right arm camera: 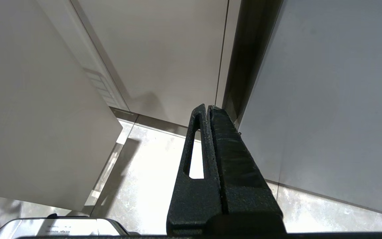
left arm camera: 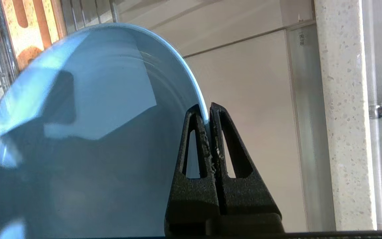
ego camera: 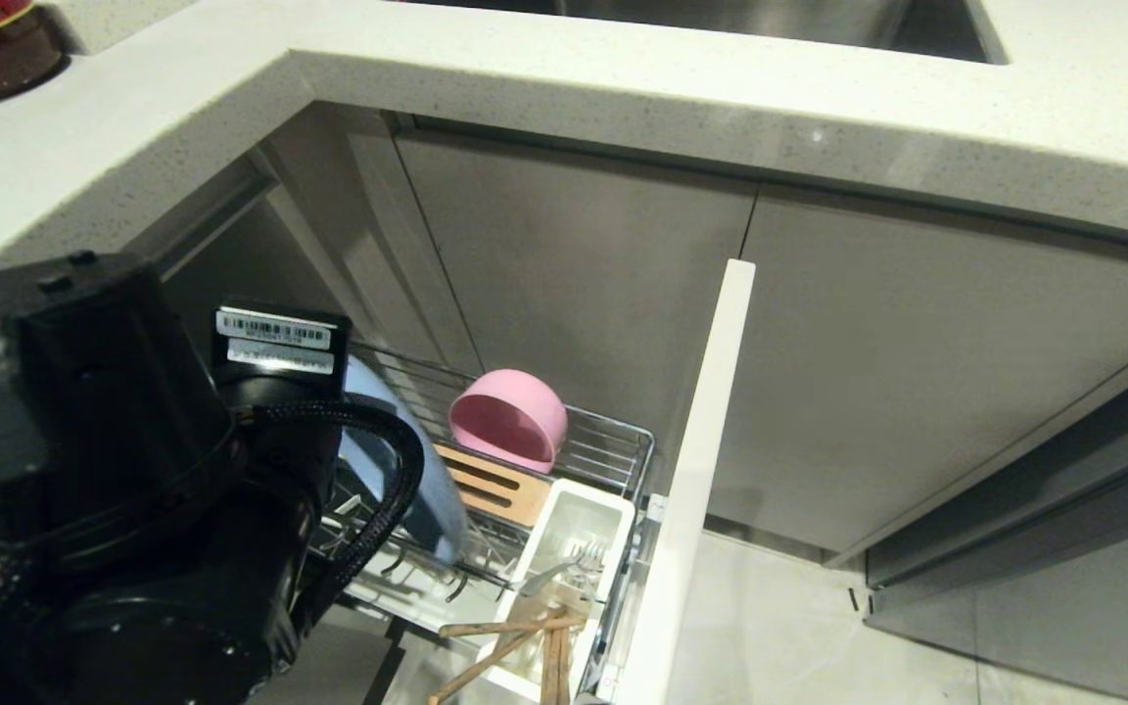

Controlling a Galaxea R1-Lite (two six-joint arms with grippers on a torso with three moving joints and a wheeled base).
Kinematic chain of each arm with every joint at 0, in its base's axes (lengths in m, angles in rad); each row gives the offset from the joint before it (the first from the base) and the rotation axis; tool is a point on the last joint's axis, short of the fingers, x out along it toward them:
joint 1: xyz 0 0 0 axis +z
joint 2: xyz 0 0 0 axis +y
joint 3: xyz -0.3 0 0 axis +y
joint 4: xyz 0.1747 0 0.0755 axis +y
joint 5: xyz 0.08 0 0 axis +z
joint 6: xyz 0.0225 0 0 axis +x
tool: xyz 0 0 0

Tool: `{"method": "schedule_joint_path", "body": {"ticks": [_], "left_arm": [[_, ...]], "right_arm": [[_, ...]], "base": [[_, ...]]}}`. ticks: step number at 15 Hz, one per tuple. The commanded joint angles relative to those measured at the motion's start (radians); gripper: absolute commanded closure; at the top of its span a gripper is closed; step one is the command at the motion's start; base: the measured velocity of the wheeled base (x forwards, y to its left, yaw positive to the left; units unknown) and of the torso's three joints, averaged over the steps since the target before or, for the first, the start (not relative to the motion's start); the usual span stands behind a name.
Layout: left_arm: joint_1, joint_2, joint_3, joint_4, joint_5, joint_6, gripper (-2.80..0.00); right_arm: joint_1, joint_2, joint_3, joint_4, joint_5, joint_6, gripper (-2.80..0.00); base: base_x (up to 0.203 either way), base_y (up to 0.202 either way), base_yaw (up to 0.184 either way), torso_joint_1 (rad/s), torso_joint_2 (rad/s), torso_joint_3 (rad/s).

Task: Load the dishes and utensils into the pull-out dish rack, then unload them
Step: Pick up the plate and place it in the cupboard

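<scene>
Light-blue plate [left arm camera: 88,126] rim pinched in left gripper [left arm camera: 208,111], seemingly upright in rack [ego camera: 603,441]

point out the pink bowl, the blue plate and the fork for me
pink bowl [ego camera: 508,419]: head view, on its inner hollow.
blue plate [left arm camera: 104,99]: left wrist view, on its flat face.
fork [ego camera: 552,571]: head view, on its neck just below the tines.

Left arm [ego camera: 114,490] hides most of plate [ego camera: 427,490] — chopsticks [ego camera: 525,651] cut off by edge.
</scene>
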Motion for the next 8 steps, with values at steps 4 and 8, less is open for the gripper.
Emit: {"method": "schedule_joint_path", "body": {"ticks": [4, 8], "left_arm": [[0.018, -0.001, 0.000, -0.005, 0.009, -0.006, 0.00], [0.025, 0.003, 0.006, 0.003, 0.008, -0.007, 0.00]], "right_arm": [[0.000, -0.001, 0.026, -0.001, 0.000, 0.000, 0.00], [0.000, -0.001, 0.026, -0.001, 0.000, 0.000, 0.00]], "base": [[0.000, 0.000, 0.000, 0.000, 0.00, 0.000], [0.000, 0.000, 0.000, 0.000, 0.00, 0.000]]}}
